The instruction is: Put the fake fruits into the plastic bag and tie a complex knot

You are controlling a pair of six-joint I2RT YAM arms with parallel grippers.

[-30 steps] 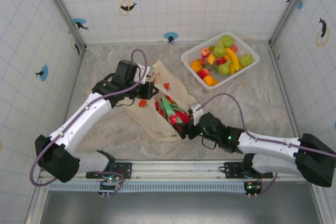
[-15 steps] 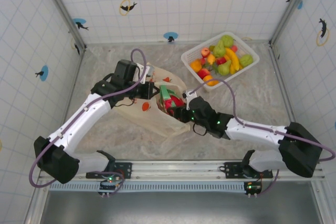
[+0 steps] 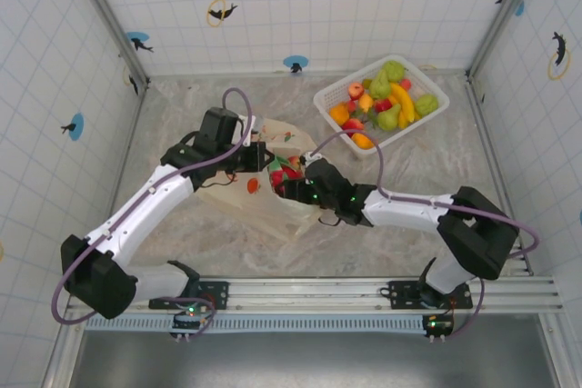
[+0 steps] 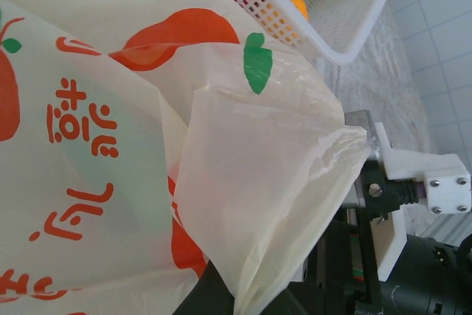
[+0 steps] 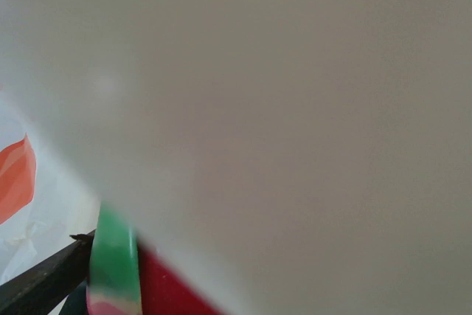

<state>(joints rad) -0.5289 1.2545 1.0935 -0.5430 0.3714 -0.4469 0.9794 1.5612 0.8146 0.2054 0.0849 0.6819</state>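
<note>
The cream plastic bag [image 3: 259,204] with orange-red prints lies on the table between the arms, its mouth facing the back right. My left gripper [image 3: 262,157] is shut on the bag's upper rim; in the left wrist view the film [image 4: 258,204] is bunched between the dark jaws [image 4: 243,304]. My right gripper [image 3: 287,182] is open and reaches into the bag's mouth beside red and green fake fruits [image 3: 283,173]. In the right wrist view blurred film [image 5: 280,108] lies over the lens, with one dark finger [image 5: 44,282] and a green and red fruit [image 5: 114,271] at lower left. No knot is in view.
The white lattice basket [image 3: 355,78] at the back right holds several more fake fruits [image 3: 386,102], and its rim [image 4: 346,42] is just beyond the bag in the left wrist view. Tiled walls close in the marbled table on three sides.
My right arm has moved left and toward the back, staying at the bag's mouth. The left gripper kept its hold, and the bag's mouth has bunched up toward it.
</note>
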